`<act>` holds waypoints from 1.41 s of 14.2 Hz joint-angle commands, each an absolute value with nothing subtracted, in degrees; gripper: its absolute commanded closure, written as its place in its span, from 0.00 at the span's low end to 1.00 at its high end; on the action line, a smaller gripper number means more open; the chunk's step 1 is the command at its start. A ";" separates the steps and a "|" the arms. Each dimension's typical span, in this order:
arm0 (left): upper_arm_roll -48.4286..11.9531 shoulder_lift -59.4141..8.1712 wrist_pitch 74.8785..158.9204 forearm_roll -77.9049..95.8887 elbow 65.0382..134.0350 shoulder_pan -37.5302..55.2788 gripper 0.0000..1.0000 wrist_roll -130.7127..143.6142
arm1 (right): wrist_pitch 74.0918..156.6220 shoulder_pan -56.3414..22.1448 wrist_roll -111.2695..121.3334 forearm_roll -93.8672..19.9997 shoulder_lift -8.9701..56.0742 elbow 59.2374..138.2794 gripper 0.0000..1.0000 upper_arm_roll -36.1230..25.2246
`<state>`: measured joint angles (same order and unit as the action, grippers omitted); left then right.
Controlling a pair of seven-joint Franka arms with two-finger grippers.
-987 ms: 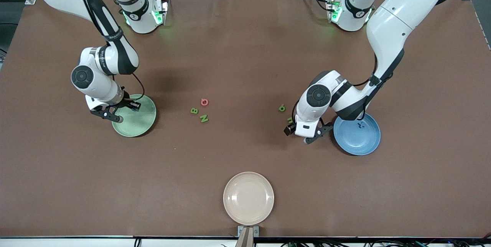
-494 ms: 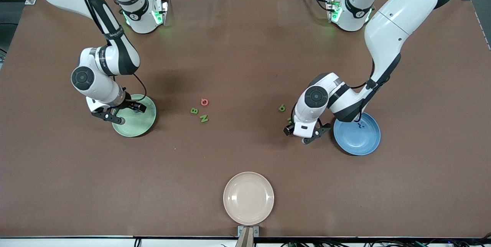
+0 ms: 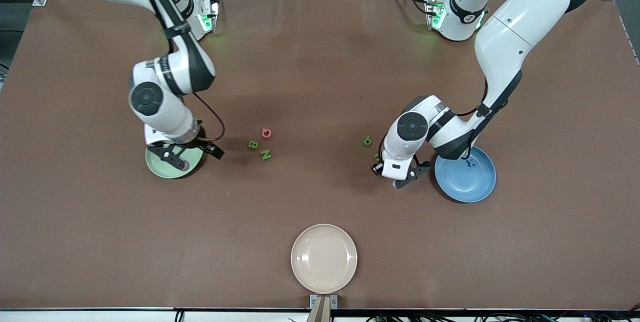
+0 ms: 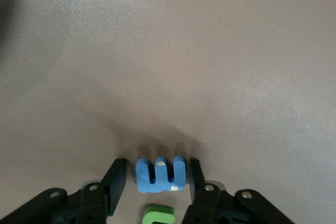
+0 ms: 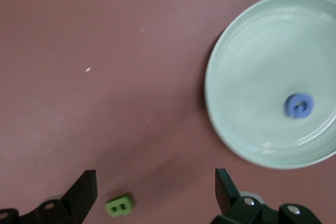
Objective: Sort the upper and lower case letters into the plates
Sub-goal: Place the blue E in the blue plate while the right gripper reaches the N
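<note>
Seemingly light and rigid, the blue letter (image 4: 160, 173) sat between the half-open left claw (image 4: 156, 181), graspable by its flat sides, while the right claw (image 5: 156, 191) gaped empty.

one letter (image 5: 298, 105) sits in the plate (image 5: 236, 66); three letters (image 3: 261, 144) cluster at its 3 o'clock on the worktop (image 3: 320, 62).

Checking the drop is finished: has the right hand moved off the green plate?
Yes. The right hand has shifted from the pale green plate toward the green B.
</note>
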<state>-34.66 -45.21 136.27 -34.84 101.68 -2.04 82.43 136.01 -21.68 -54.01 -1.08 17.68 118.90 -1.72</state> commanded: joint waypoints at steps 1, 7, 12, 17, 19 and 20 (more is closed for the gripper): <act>-34.19 -45.53 136.76 -36.21 101.60 -1.41 0.47 83.94 | 135.70 -24.78 -62.90 -1.67 24.33 111.73 0.16 -2.11; -34.19 -45.53 136.85 -36.30 101.51 -1.41 0.80 83.85 | 135.88 -27.86 -72.94 -6.76 31.81 103.81 0.27 -2.11; -35.33 -39.57 132.03 -35.34 102.39 -3.68 0.85 78.60 | 136.23 -30.58 -78.65 -8.79 35.85 100.73 0.29 -2.20; -54.01 -36.91 124.39 -35.33 106.95 -28.15 0.85 60.44 | 136.41 -32.17 -79.45 -8.17 36.56 101.60 0.32 -2.37; -56.51 -36.91 121.03 -35.94 107.49 -33.82 0.85 49.35 | 136.49 -32.60 -79.45 -8.17 36.39 102.91 0.32 -2.37; -56.43 -37.00 120.94 -36.38 107.58 -34.88 0.85 45.65 | 136.49 -33.39 -79.98 -8.17 36.13 103.79 0.32 -2.46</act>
